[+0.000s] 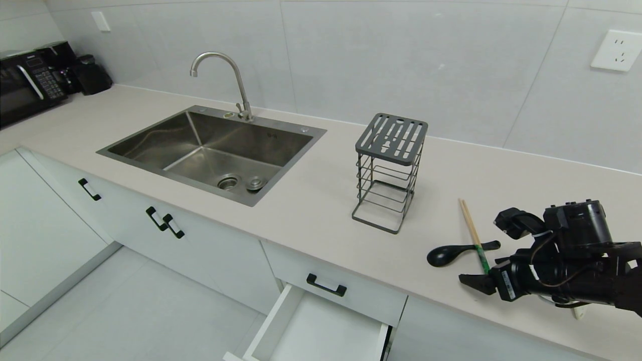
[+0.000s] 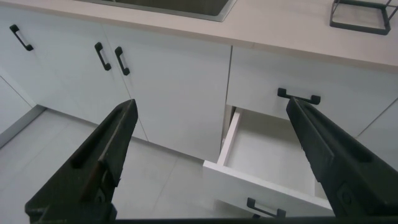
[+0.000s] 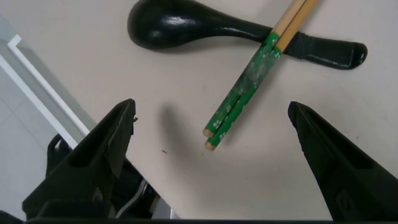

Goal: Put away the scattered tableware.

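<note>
Your right gripper [image 3: 210, 112] is spread wide with nothing in it, hanging right over the green tips of the chopsticks [image 3: 249, 87]. Those lie crossed over the handle of the black spoon [image 3: 186, 28], touching it, near the counter's [image 1: 311, 200] front edge, just right of the wire rack [image 1: 388, 170]. Your left gripper [image 2: 210, 109] is also released and empty, out in front of the cabinets, facing the open drawer [image 2: 267, 155].

black spoon [image 3: 180, 28], green-tipped tan chopsticks [image 3: 252, 81], dark grey rack [image 1: 388, 170], beige counter [image 1: 311, 200]
</note>
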